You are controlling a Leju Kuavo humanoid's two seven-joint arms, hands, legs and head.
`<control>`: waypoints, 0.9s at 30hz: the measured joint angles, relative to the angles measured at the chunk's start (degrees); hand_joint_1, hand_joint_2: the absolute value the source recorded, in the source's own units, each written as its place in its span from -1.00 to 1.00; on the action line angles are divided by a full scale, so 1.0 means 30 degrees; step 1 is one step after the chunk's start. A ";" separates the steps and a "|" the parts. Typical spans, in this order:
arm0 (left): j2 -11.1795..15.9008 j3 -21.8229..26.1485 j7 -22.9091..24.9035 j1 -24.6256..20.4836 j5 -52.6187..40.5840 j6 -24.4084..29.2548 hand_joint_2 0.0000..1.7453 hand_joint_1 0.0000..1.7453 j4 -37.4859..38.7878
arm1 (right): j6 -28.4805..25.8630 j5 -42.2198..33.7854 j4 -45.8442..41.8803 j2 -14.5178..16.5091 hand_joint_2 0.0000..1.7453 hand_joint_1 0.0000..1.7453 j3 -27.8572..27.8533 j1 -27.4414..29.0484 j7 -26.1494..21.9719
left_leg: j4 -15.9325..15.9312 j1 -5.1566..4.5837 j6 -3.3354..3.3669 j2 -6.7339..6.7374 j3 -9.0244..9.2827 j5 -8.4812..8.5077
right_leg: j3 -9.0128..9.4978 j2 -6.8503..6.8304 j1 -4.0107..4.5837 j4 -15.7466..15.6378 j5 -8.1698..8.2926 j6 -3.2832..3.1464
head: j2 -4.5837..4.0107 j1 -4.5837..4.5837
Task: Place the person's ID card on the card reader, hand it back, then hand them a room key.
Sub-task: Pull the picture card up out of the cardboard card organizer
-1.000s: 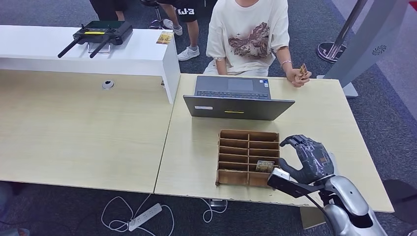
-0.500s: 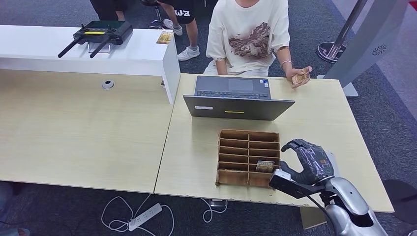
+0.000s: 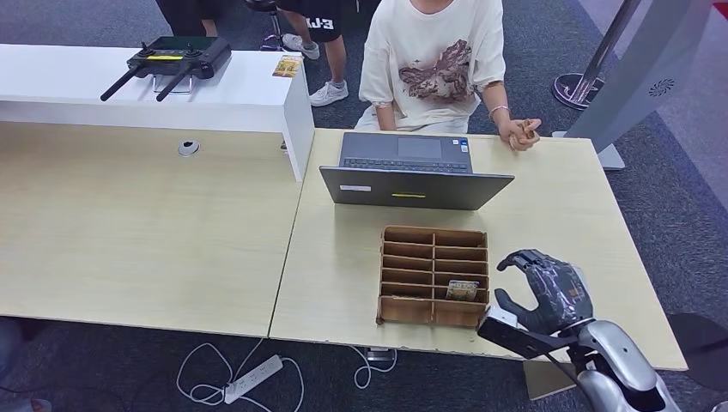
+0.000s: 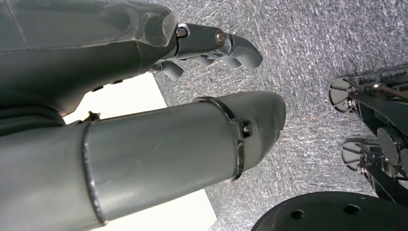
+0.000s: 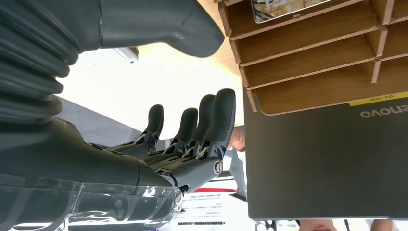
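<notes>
Beside wooden tray [image 3: 433, 276], right robot hand [image 3: 544, 290] empty, spread.

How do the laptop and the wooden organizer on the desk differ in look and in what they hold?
The laptop is dark grey and smooth, with its lid open toward the person; the wooden organizer is brown and split into two columns of open compartments. The organizer holds a card in a right-column slot; nothing lies on the laptop. Both rest on the same light desk.

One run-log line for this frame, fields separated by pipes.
right robot hand: open, beside wooden organizer | room key card: in organizer slot | ID card: in person's hand | left robot hand: hanging, holds nothing
</notes>
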 joint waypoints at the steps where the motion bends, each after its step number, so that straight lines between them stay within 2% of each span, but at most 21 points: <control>1: 0.0000 0.0000 -0.0004 0.0001 0.0000 0.0000 -1.00 -1.00 0.0000 | 0.0002 0.0013 -0.0051 0.0000 1.00 0.11 -0.0002 0.0028 -0.0002 | 0.0000 0.0000 0.0000 0.0000 0.0000 0.0000 | 0.0000 0.0000 0.0000 0.0000 0.0000 0.0000 | 0.0000 0.0000; 15: 0.0000 0.0000 -0.0024 0.0000 -0.0009 -0.0004 -1.00 -1.00 0.0000 | 0.0160 0.0311 -0.0107 0.0005 1.00 0.28 0.0290 0.0041 -0.0025 | 0.0000 0.0000 0.0000 -0.0002 -0.0005 0.0000 | 0.0002 -0.0003 0.0000 0.0001 0.0000 0.0000 | 0.0000 0.0000; 19: 0.0004 0.0000 -0.0024 -0.0001 -0.0047 -0.0007 -1.00 -1.00 0.0000 | 0.0326 0.0351 -0.0055 0.0015 1.00 0.44 0.0465 -0.0027 -0.0024 | 0.0000 0.0000 0.0000 -0.0002 -0.0005 0.0000 | 0.0002 -0.0003 0.0000 0.0001 0.0000 0.0000 | 0.0000 0.0000; 22: 0.0007 0.0000 -0.0024 -0.0001 -0.0084 -0.0007 -1.00 -1.00 0.0000 | 0.0421 0.0362 0.0024 0.0015 1.00 0.35 0.0614 -0.0073 -0.0024 | 0.0000 0.0000 0.0000 -0.0003 -0.0006 0.0000 | 0.0002 -0.0003 0.0000 0.0001 0.0000 0.0000 | 0.0000 0.0000; 27: 0.0007 0.0000 -0.0024 -0.0002 -0.0129 -0.0007 -1.00 -1.00 0.0000 | 0.0616 0.0288 0.0222 0.0015 1.00 0.03 0.0849 -0.0290 -0.0024 | 0.0000 0.0000 0.0000 -0.0002 -0.0005 0.0000 | 0.0002 -0.0003 -0.0001 0.0001 0.0000 0.0000 | 0.0000 0.0000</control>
